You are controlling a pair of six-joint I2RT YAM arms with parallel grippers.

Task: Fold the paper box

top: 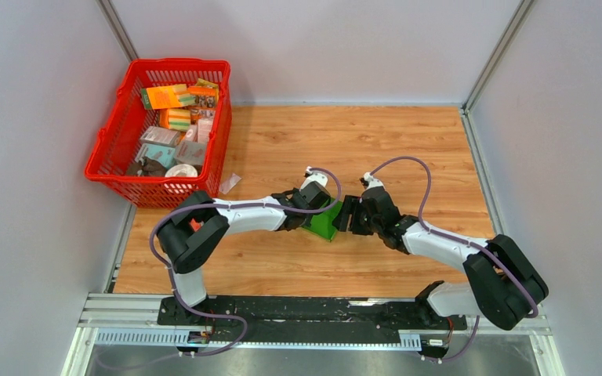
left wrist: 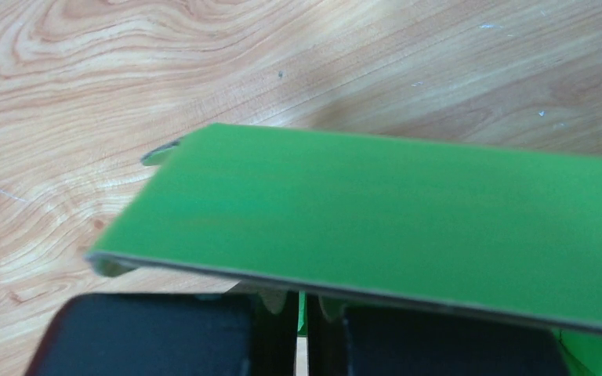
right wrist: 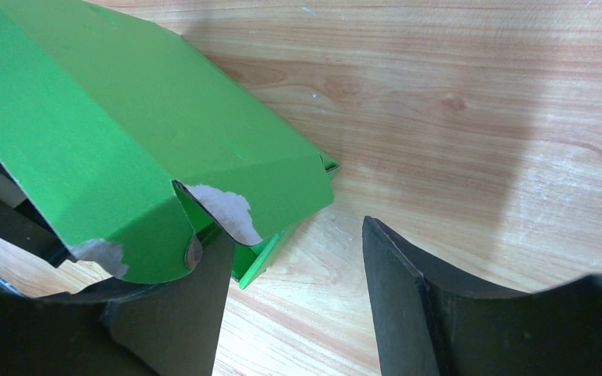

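The paper box (top: 326, 222) is bright green card, partly folded, resting on the wooden table between my two grippers. My left gripper (top: 312, 205) comes in from the left and is shut on a thin green panel of the box; in the left wrist view that panel stands between the jaws of the left gripper (left wrist: 302, 313), under a broad flap of the paper box (left wrist: 392, 219). My right gripper (top: 349, 214) is open at the box's right end. In the right wrist view its left finger (right wrist: 180, 313) touches a torn, curved flap of the paper box (right wrist: 125, 133), and the right finger (right wrist: 407, 305) stands apart over bare wood.
A red plastic basket (top: 221, 149) holding several small packages stands at the back left. A small clear scrap (top: 230, 182) lies beside it. Grey walls enclose the table on three sides.
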